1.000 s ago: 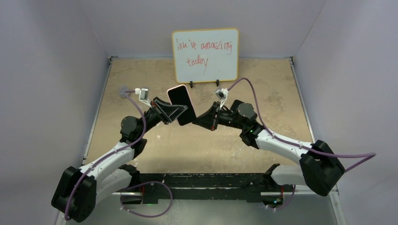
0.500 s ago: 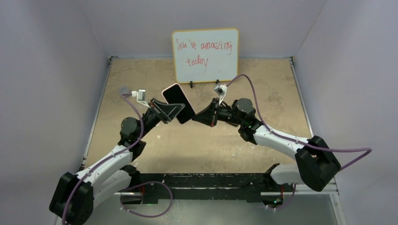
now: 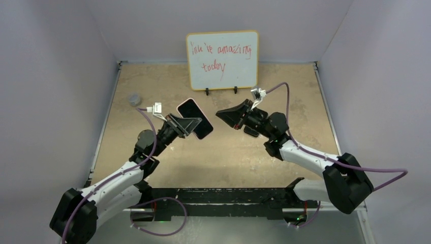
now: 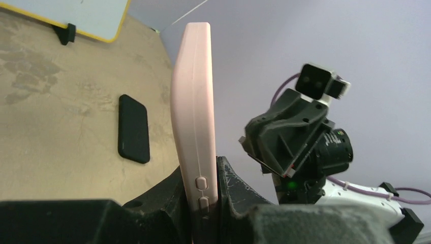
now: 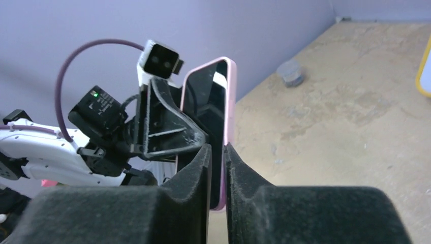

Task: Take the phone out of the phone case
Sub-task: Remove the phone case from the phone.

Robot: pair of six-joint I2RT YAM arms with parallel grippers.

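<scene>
From above, our left hand point(image 3: 189, 123) is raised off the desk point(image 3: 218, 157) and pinches the pink phone case point(image 3: 192, 111) by its lower part, so the case juts up and away from the fingers. A black face fills the case, framed by the pink rim. Our right hand point(image 3: 223, 113) points its tips at the case from the other side. It is near the case but clear of it, with bare desk showing between them. Beyond both hands stands a whiteboard point(image 3: 222, 59), and a small grey object point(image 3: 134, 98) lies out past the left hand's wrist.

In the left wrist view, the left hand point(image 4: 203, 178) is pressed onto the case point(image 4: 193, 101), which stands edge-on and upright between the two pads with its side buttons point(image 4: 202, 190) just above the grip. Ahead and to one side of the fingers a flat black slab point(image 4: 134, 128), phone-shaped, lies on the desk. We cannot tell what it is. On the other side of the case the right hand point(image 4: 277, 142) faces us, apart from the case.

In the right wrist view, the right hand point(image 5: 217, 152) has its fingers barely parted, a narrow slit between them, and grips nothing. Straight ahead of that slit the case point(image 5: 231, 101) stands in the left hand point(image 5: 173, 134). The phone point(image 5: 208, 107) looks seated inside it, its screen glossy and dark.
</scene>
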